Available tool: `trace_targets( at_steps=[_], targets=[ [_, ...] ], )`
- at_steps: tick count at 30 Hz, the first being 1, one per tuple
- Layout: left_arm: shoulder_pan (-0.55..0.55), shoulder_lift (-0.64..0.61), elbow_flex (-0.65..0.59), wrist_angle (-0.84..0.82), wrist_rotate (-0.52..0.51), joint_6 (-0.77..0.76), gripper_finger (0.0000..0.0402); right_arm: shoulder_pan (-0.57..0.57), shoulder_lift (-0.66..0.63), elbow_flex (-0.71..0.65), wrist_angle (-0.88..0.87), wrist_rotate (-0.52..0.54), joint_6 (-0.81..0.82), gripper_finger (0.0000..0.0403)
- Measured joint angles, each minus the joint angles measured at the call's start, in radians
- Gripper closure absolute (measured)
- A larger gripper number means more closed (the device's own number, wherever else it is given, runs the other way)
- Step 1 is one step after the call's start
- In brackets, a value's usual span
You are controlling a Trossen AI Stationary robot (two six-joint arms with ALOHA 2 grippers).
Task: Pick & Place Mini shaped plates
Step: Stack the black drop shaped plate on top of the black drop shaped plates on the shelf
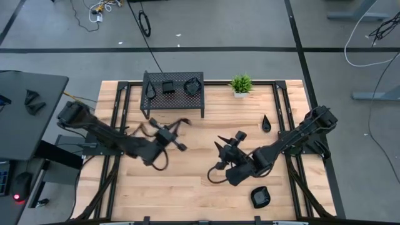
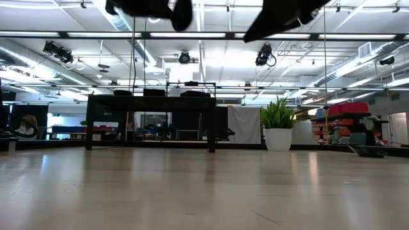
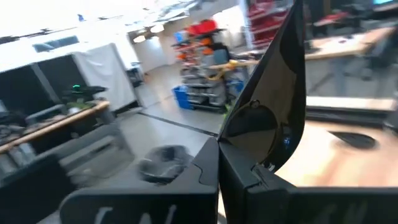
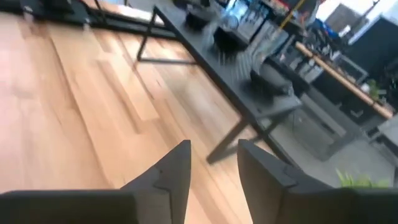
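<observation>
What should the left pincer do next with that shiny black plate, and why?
Probably carry it a little further over the black rack and lower it onto a free spot. The left pincer is shut on a glossy black plate, held off the table just in front of the rack, where other small plates sit. The right pincer is open and empty.

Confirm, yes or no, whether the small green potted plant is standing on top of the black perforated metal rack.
No: the small green potted plant stands on the wooden table just beside the black perforated metal rack.
</observation>
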Motion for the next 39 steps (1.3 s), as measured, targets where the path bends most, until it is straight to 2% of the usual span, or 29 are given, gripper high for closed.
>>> trace_targets(
  at_steps=[3, 7, 11, 15, 22, 25, 28, 30, 31, 34, 36, 39],
  targets=[
    [-0.002, -0.115, 0.0, -0.004, -0.081, 0.109, 0.0401, 0.002, 0.0, 0.0, -0.091, -0.002, 0.111, 0.0275],
    [0.056, -0.254, 0.025, -0.002, -0.214, 0.286, 0.0401, 0.0, 0.0, -0.016, -0.111, -0.005, 0.172, 0.028],
    [0.129, -0.337, 0.087, -0.017, -0.226, 0.447, 0.0401, -0.011, 0.0, -0.042, -0.076, -0.006, 0.174, 0.0285],
    [0.191, -0.383, 0.136, -0.129, -0.224, 0.448, 0.0401, -0.021, 0.0, -0.07, -0.021, -0.006, 0.176, 0.0289],
    [0.286, -0.397, 0.137, -0.232, -0.217, 0.426, 0.0401, -0.02, 0.0, -0.089, 0.018, -0.006, 0.172, 0.0289],
    [0.31, -0.392, 0.137, -0.401, -0.104, 0.258, 0.0401, -0.02, 0.0, -0.089, 0.022, -0.006, 0.172, 0.0289],
    [0.344, -0.391, 0.136, -0.69, 0.182, -0.127, 0.0402, -0.021, 0.0, -0.089, 0.032, -0.006, 0.168, 0.0289],
    [0.404, -0.39, 0.14, -0.852, 0.373, -0.356, 0.0401, -0.021, 0.0, -0.089, 0.036, -0.006, 0.168, 0.0289],
    [0.437, -0.39, 0.146, -0.923, 0.426, -0.431, 0.0401, -0.021, 0.0, -0.089, 0.038, -0.006, 0.168, 0.0289],
    [0.534, -0.39, 0.187, -1.121, 0.493, -0.587, 0.0401, -0.021, 0.0, -0.089, 0.045, -0.006, 0.168, 0.0289],
    [0.606, -0.39, 0.25, -1.311, 0.552, -0.684, 0.0401, -0.022, 0.0, -0.089, 0.049, -0.006, 0.168, 0.0289],
    [0.755, -0.384, 0.363, -1.594, 0.696, -0.812, 0.0401, -0.024, 0.0, -0.089, 0.058, -0.006, 0.167, 0.0289]
  ],
)
